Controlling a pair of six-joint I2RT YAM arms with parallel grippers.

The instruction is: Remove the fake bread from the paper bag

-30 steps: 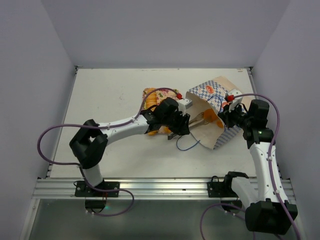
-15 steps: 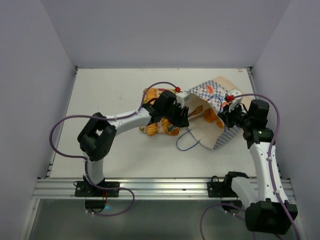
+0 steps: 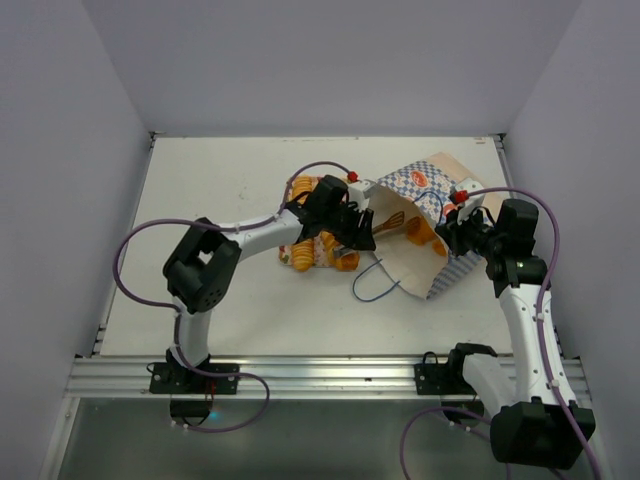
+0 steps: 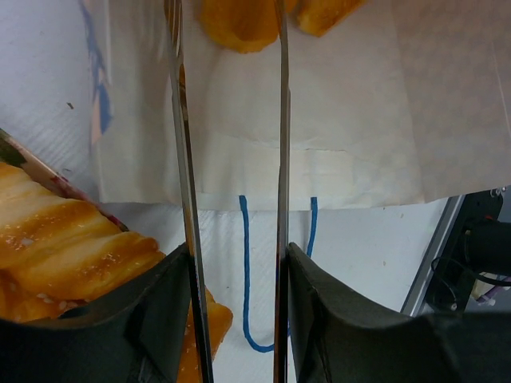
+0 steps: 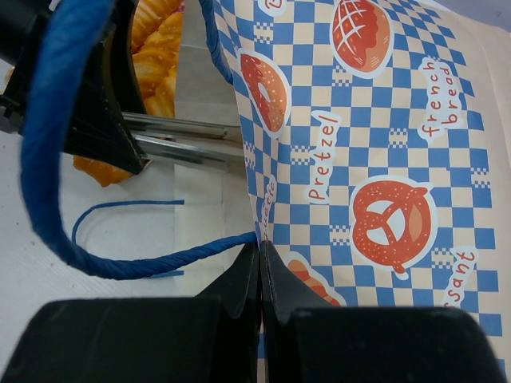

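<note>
The paper bag [image 3: 428,190] lies on its side with its mouth facing left; it shows close up in the right wrist view [image 5: 375,136]. My right gripper [image 3: 455,222] [image 5: 261,249] is shut on the bag's rim beside a blue cord handle [image 5: 48,159]. My left gripper [image 3: 372,228] [image 4: 227,48] has long metal blades that stand apart and reach into the bag's mouth with nothing between them. Orange fake bread [image 3: 421,233] [image 4: 239,20] lies inside the bag, just past the blades. More fake bread [image 3: 318,252] [image 4: 56,239] lies on a tray under my left wrist.
The flowered tray [image 3: 298,185] [image 4: 36,167] sits just left of the bag, partly hidden by my left arm. The bag's second blue handle [image 3: 376,287] [image 4: 246,279] lies loose on the white table [image 3: 200,190]. Grey walls close in the table's left, far and right sides.
My left elbow has swung right and the wrist has shifted slightly toward the far side, keeping its blades at the bag's mouth. The right arm and the bag have stayed put.
</note>
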